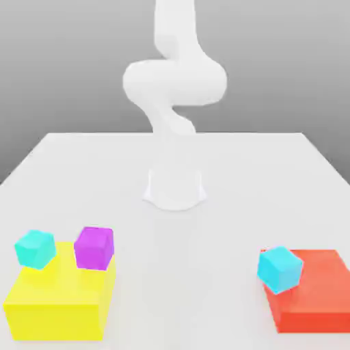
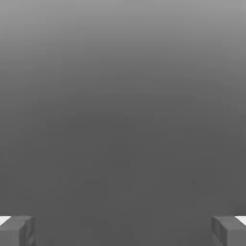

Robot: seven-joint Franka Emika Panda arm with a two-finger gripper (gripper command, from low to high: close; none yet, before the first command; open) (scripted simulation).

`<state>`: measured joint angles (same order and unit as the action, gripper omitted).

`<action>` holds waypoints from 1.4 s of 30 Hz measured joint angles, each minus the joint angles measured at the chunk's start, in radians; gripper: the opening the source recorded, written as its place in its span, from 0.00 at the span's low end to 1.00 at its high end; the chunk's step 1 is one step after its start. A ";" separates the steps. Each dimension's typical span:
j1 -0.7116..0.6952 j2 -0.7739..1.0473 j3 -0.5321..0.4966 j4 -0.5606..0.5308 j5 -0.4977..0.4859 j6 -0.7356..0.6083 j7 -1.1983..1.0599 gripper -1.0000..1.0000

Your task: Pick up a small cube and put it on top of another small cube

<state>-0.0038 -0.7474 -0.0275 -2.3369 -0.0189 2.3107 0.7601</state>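
My gripper (image 2: pixel 123 230) is spread wide, holding nothing | step: go get a small cube; come straight down over it, close gently on flat sides | blue cube (image 1: pixel 35 248) and purple cube (image 1: pixel 94 247) sit on the yellow block (image 1: pixel 58 307), at 7 o'clock on the table (image 1: pixel 175 225) in the exterior view, far from my arm (image 1: pixel 174 82) | another blue cube (image 1: pixel 279 268) on the red block (image 1: pixel 314 294) at 5 o'clock

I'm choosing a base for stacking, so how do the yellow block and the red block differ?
The yellow block sits at the exterior view's left; the red block at its right. The yellow block carries two small cubes, cyan and purple; the red block carries one cyan cube. Both are low, flat-topped blocks.
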 joint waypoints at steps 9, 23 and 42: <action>-0.090 0.292 -0.152 -0.238 -0.098 0.170 -0.156 0.50; -0.210 0.705 -0.399 -0.602 -0.045 0.588 -0.433 0.50; -0.437 0.870 -0.116 -0.583 0.169 0.730 -0.588 0.00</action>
<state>-0.4404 0.1230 -0.1439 -2.9204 0.1503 3.0411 0.1720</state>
